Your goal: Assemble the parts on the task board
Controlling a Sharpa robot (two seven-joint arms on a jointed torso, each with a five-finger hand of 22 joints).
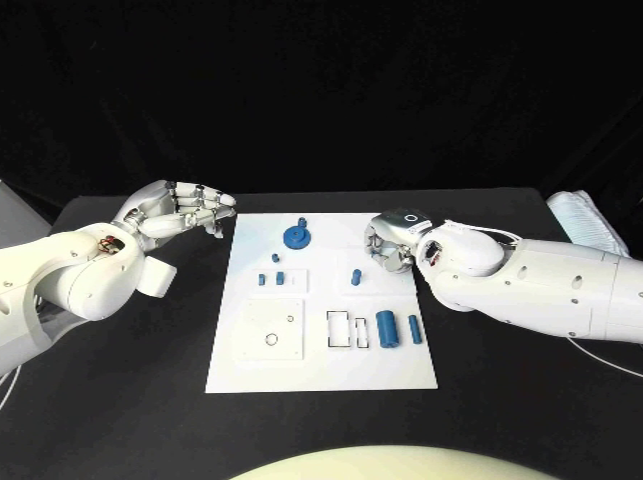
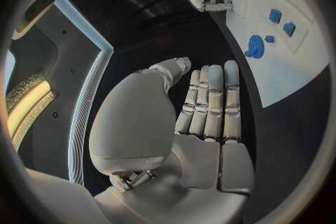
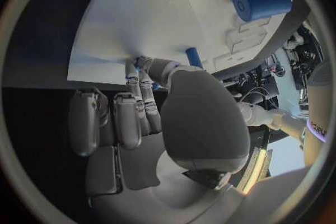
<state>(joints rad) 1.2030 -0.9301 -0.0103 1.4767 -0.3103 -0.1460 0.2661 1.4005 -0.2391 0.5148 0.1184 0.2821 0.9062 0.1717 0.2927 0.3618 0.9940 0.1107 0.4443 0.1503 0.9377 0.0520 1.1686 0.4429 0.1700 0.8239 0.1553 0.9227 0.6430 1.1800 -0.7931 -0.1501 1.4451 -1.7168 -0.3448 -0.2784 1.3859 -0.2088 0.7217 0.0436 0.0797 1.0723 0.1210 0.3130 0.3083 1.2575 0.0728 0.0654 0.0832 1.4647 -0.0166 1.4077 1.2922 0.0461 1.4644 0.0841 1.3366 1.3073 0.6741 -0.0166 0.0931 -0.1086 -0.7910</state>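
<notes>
The left hand [image 1: 181,212] is held empty beside the task board [image 1: 321,370], fingers loosely extended. The right hand [image 1: 396,240] is lowered over the board; whether anything is gripped cannot be told. Blue parts [image 1: 386,327] lie on the board.

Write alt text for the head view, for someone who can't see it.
A white task board lies in the middle of a black table, with small blue parts scattered on it, including a blue gear near its far edge. The left hand hovers off the board's far left corner, fingers loosely extended, and the right hand is lowered over its far right edge.
</notes>
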